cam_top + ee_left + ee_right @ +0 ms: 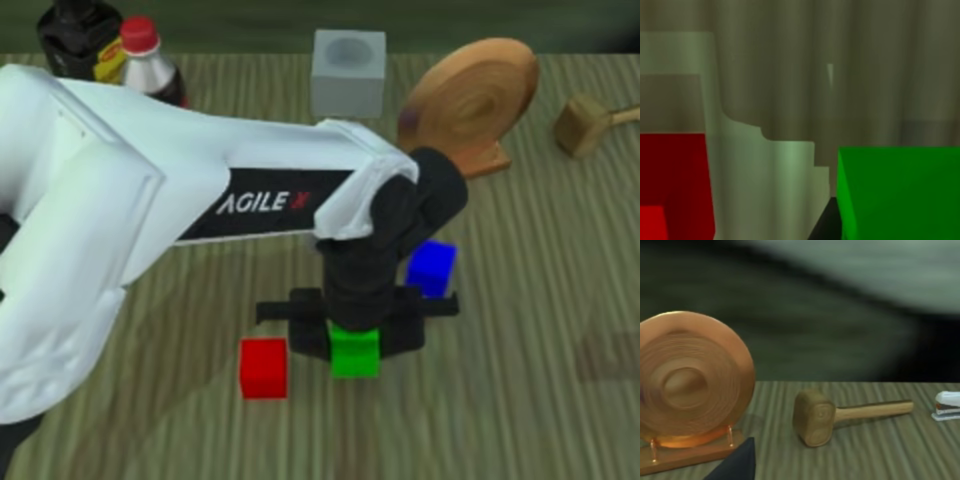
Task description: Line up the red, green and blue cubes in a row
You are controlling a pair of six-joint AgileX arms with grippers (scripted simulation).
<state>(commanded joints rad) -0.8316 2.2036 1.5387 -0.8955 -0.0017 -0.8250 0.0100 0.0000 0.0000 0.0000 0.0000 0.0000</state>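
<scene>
Down at the middle of the striped wooden table, the left gripper hangs from the white AgileX arm directly over the small bright green cube, its black body covering the cube's far edge. Whether its fingers are clamped on the green cube or merely standing around it, I cannot tell; in the left wrist view a dark part of the gripper touches the cube's lower corner. The small bright red cube sits on the table just beside the green one, toward the table's left, with a narrow gap between them. The small deep blue cube rests farther back and to the right, partly hidden behind the gripper.

Along the far edge stand a pale grey block with a round hollow, a round wooden disc on a stand, a wooden mallet, a red-capped bottle and a dark bottle. The right gripper is not seen from above; its wrist view faces the disc, the mallet and a small stapler.
</scene>
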